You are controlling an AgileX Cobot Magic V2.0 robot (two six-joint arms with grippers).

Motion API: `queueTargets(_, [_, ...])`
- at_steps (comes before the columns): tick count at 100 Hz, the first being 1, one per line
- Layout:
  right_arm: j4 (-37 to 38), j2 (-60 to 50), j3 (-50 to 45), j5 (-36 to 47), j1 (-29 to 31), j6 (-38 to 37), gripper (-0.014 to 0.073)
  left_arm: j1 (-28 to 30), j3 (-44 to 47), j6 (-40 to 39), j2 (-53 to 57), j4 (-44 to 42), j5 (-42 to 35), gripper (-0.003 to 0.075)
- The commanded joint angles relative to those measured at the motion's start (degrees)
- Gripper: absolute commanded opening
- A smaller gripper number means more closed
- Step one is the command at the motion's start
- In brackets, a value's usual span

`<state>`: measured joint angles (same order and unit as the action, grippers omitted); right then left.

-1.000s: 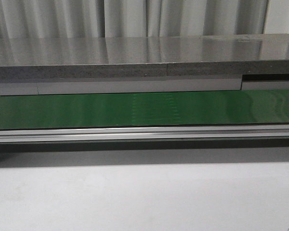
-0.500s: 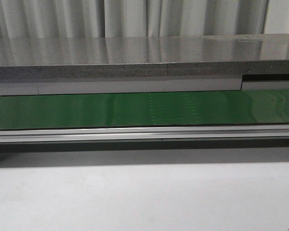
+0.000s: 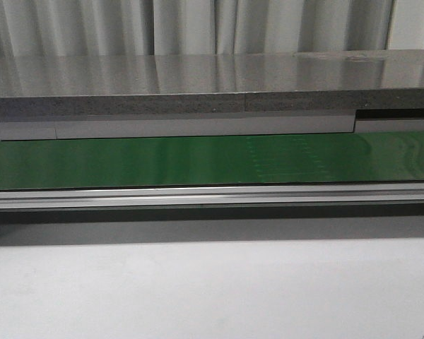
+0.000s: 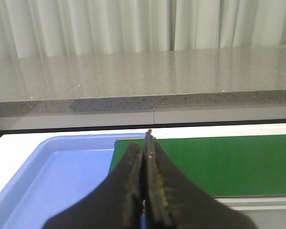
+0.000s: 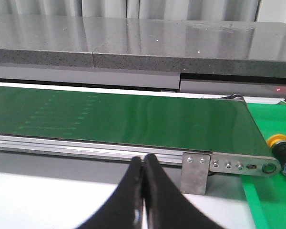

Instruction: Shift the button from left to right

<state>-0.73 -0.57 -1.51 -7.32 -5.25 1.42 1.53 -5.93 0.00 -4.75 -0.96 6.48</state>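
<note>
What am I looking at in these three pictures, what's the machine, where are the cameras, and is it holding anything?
This is a two-armed robot working at a green conveyor belt that runs across in front of a grey stone counter. The front view looks forward over the belt; no arm shows in it. The other two cameras sit on the wrists. The left gripper has its black fingers pressed together above a blue tray, with nothing visibly held. The right gripper is also shut and empty, near the belt's end. Beyond that end, on a green mat, lies a button with a yellow cap.
</note>
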Motion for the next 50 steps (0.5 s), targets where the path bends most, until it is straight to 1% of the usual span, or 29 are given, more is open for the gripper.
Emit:
queueTargets(1, [0.7, -1.1, 0.9, 5.0, 0.1, 0.0, -0.0067, -0.4, 0.5, -2.3, 2.0, -1.5, -6.0, -0.0021])
queueTargets(16, [0.7, -1.1, 0.9, 5.0, 0.1, 0.0, -0.0067, -0.4, 3.4, -2.4, 6.8, -2.0, -6.0, -0.002])
queueTargets(23, [0.7, -1.1, 0.9, 5.0, 0.1, 0.0, -0.0067, -0.4, 4.3, -5.3, 6.7, -4.4, -7.0, -0.0021])
queueTargets(32, [0.7, -1.1, 0.9, 5.0, 0.1, 0.0, -0.0067, -0.4, 5.9, -9.2, 6.7, -6.8, -9.5, -0.002])
queueTargets(45, [0.7, -1.1, 0.9, 5.0, 0.1, 0.0, -0.0067, -0.4, 8.7, -9.6, 6.7, -6.9, -14.8, -0.002])
queueTargets(50, [0.7, -1.1, 0.9, 5.0, 0.1, 0.0, -0.0067, -0.4, 8.7, -9.6, 6.7, -6.9, -14.1, -0.002])
